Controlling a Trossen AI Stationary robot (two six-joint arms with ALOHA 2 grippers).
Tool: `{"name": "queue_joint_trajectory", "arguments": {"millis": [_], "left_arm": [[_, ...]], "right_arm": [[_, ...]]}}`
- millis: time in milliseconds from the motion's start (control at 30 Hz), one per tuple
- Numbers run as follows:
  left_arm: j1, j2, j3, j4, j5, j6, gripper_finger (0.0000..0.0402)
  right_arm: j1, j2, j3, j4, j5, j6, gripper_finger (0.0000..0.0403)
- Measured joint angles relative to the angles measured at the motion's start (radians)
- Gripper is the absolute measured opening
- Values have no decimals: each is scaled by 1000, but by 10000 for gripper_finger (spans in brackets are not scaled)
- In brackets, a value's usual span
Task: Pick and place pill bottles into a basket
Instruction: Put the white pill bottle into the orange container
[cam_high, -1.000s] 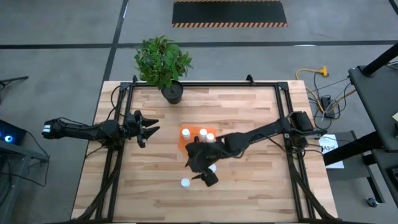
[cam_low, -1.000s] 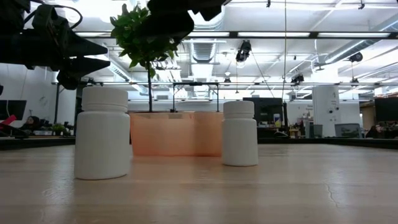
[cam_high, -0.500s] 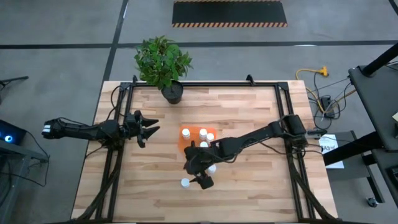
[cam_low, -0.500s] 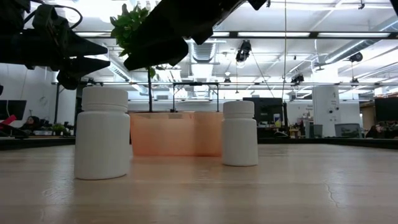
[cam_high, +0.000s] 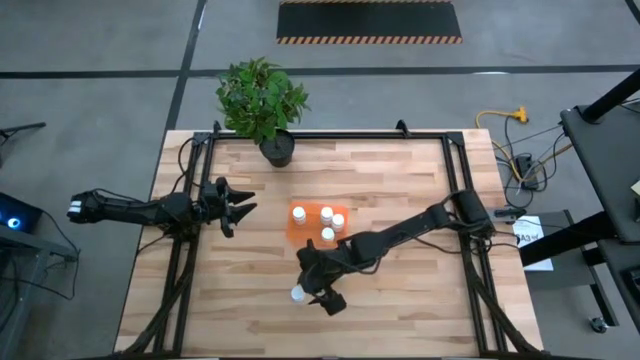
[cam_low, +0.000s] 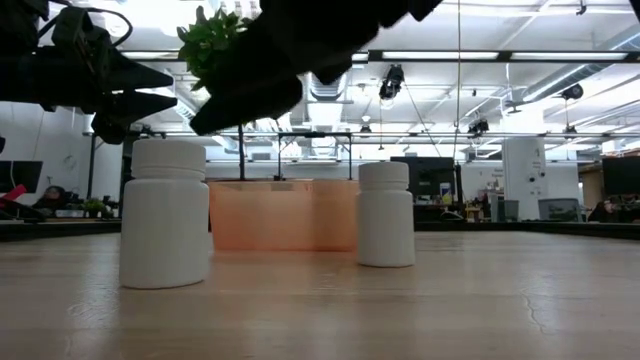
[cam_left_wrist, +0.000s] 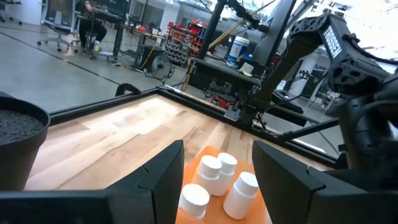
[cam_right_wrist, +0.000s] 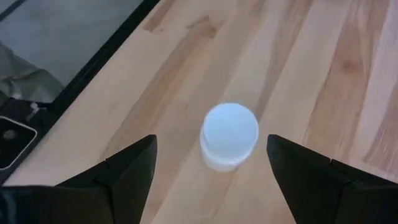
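Desk (cam_high: 400, 190) of pale wooden planks, framed in dark metal rails, carries everything; a leafy potted plant (cam_high: 263, 100) stands at its far edge. Left arm waits at the desk's left side, its left gripper (cam_high: 238, 205) raised and narrowly parted, holding nothing. Right arm reaches across toward the near middle, where the right gripper (cam_high: 322, 292) hangs with fingers spread wide and empty, straddling a white pill bottle (cam_right_wrist: 230, 134) that stands upright on the wood just below.

Basket (cam_high: 300, 228), a small translucent orange plastic box, sits near the desk's centre with four bottles (cam_high: 326, 223) upright in it. In the low view a second loose bottle (cam_low: 386, 214) stands beside the basket, farther off than the near one.

Judging from this, the step in hand is the descent onto the near bottle. It would go best with the cap kept centred between the fingers, lowering until they flank the smooth cylindrical body below the cap, then closing squarely; hard, slick plastic on a round wall could slip or tip if pinched off-centre.
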Motion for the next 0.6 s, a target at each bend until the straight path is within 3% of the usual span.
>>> {"name": "queue_joint_trajectory", "arguments": {"millis": [600], "left_arm": [[0,7,0,-2,0,0,173]], "right_arm": [[-19,142,195,-73,-8,11,285]]}}
